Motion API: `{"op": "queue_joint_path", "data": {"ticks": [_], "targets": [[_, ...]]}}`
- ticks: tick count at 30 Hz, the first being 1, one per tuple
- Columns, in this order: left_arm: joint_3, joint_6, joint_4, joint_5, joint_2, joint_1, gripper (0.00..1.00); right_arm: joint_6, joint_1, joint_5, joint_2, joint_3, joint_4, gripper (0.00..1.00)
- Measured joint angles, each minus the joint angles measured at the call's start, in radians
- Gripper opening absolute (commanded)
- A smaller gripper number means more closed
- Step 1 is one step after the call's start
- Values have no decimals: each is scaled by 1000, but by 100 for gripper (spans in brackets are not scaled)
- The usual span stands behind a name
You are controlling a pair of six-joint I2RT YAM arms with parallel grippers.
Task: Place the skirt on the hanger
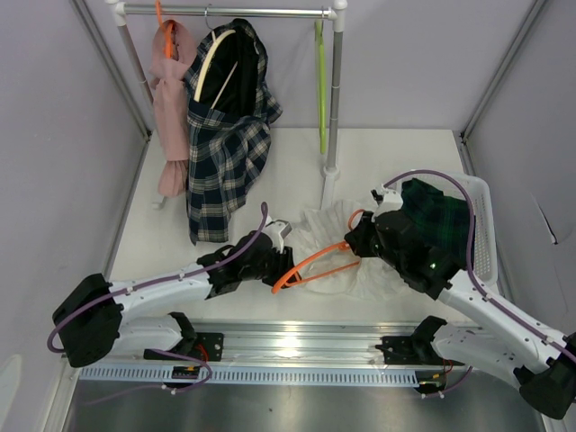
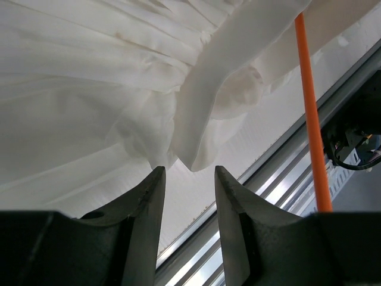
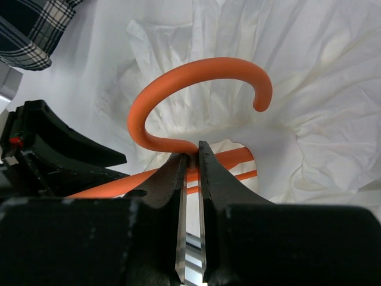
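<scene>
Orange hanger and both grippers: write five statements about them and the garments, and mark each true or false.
1. The right gripper is shut on the orange hanger just below its hook. True.
2. The left gripper is clamped on the white ruffled garment. False: it is open, and the cloth's hem lies just beyond its tips.
3. The lime-green hanger hangs bare on the rail. True.
4. The green tartan skirt hangs on the rail. False: it lies in the white basket beside the right arm.
5. The navy-and-white checked garment lies flat on the table. False: it hangs from the rail on a cream hanger.
</scene>
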Motion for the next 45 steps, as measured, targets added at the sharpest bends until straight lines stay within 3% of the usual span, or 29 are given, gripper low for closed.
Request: {"op": "queue_joint_path", "data": {"ticks": [20, 30, 40, 45], "targets": [[0, 0, 87, -42, 95, -42, 43, 23, -40, -51, -38, -14, 3, 0], [0, -1, 85, -151, 121, -90, 42, 33, -55, -69, -49, -14, 2, 0], [0, -14, 103, -252, 151, -117, 28, 39, -59, -82, -53, -17, 2, 0], [14, -17, 108, -285, 179, -143, 28, 39, -61, -84, -53, -24, 2, 0]]}}
